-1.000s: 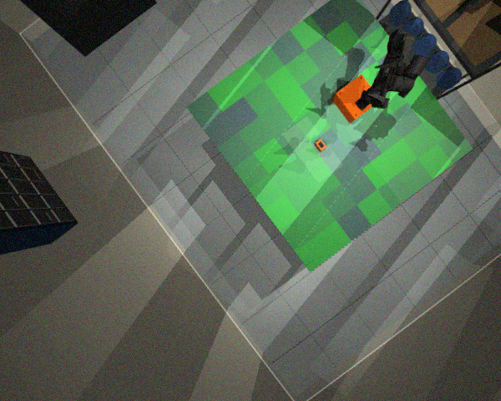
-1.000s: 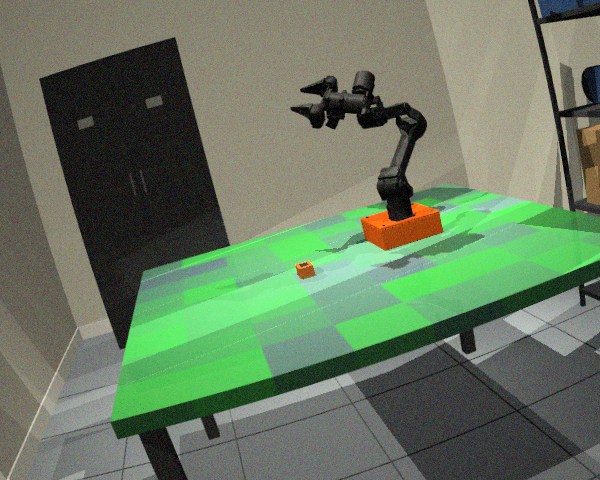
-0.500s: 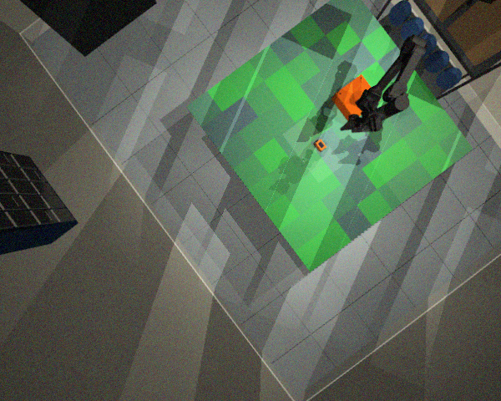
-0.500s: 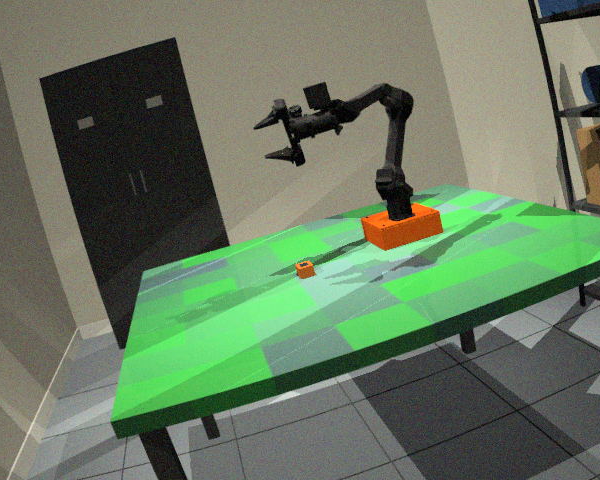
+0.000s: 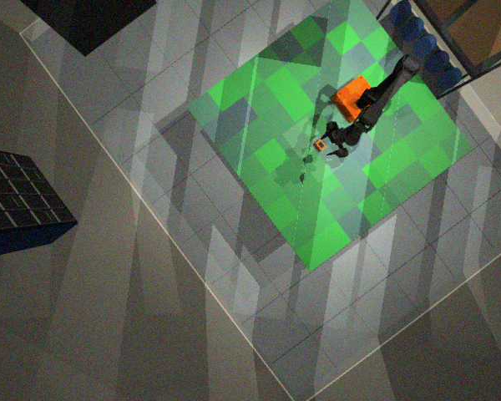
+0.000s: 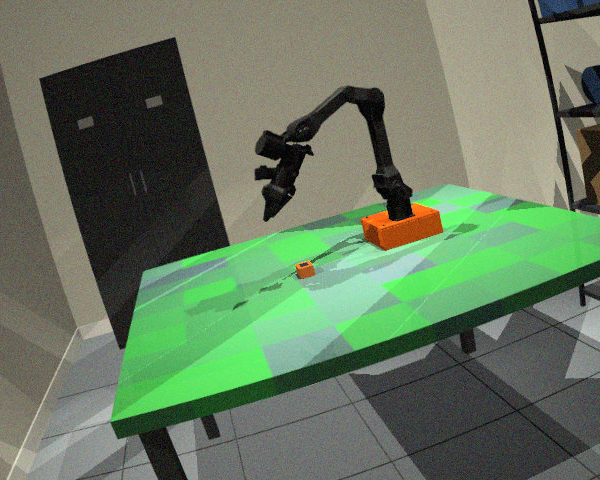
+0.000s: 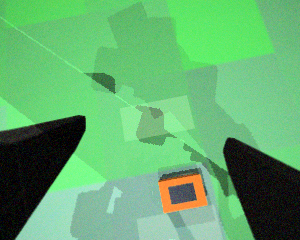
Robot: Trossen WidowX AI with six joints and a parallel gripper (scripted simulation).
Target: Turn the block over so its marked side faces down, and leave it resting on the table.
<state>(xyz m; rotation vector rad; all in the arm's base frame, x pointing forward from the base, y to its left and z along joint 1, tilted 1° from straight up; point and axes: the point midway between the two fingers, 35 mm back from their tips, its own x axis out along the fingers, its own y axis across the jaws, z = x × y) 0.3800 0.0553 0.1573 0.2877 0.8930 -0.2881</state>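
Standing at the left of the exterior view, a black double-doored cabinet (image 5: 87, 26) (image 6: 135, 155) rises beyond the green patchwork desk (image 5: 311, 259) (image 6: 290, 351) (image 7: 215, 30); next comes the gripper (image 5: 325, 145) (image 6: 266, 219) (image 7: 155, 133), raised above the top and pointing downward, its fingers spread wide with nothing between them. Just to its right and lower, the small orange block (image 5: 320, 144) (image 6: 305, 270) (image 7: 183, 193) rests on the desk, its dark square mark facing up. Farther right, the black arm (image 5: 373, 112) (image 6: 378, 139) stands on an orange base (image 5: 343, 97) (image 6: 409, 235), and a black-framed rack (image 5: 440, 32) (image 6: 563, 155) occupies the right edge.
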